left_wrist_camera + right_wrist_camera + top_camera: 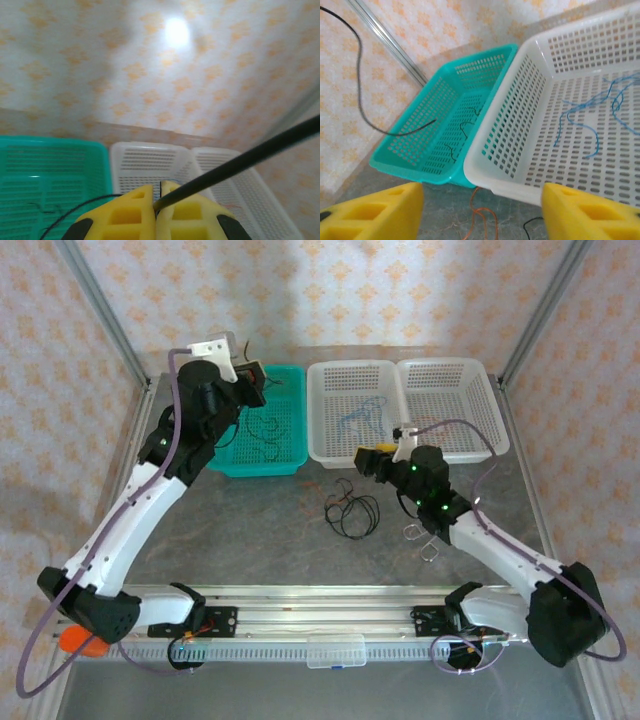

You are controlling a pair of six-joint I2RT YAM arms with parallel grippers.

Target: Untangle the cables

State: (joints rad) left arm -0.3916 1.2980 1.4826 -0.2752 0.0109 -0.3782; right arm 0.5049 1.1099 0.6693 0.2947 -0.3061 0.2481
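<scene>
Partly done. My left gripper (157, 194) is clamped on a black cable (240, 160), lifted over the teal basket (50, 150). More black strands (462, 131) lie in that basket below it. My right gripper (480, 195) gapes with nothing in it. Blue cable (580, 120) sits sorted in the white basket (510, 125), ahead-right of it. Left to do: red-orange cable (482, 216) just under the right gripper, and black loops (350, 510) beside it on the table (250, 530).

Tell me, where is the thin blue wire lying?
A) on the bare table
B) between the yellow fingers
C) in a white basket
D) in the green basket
C: the blue wire lies loose on the perforated floor of the white basket.
</scene>
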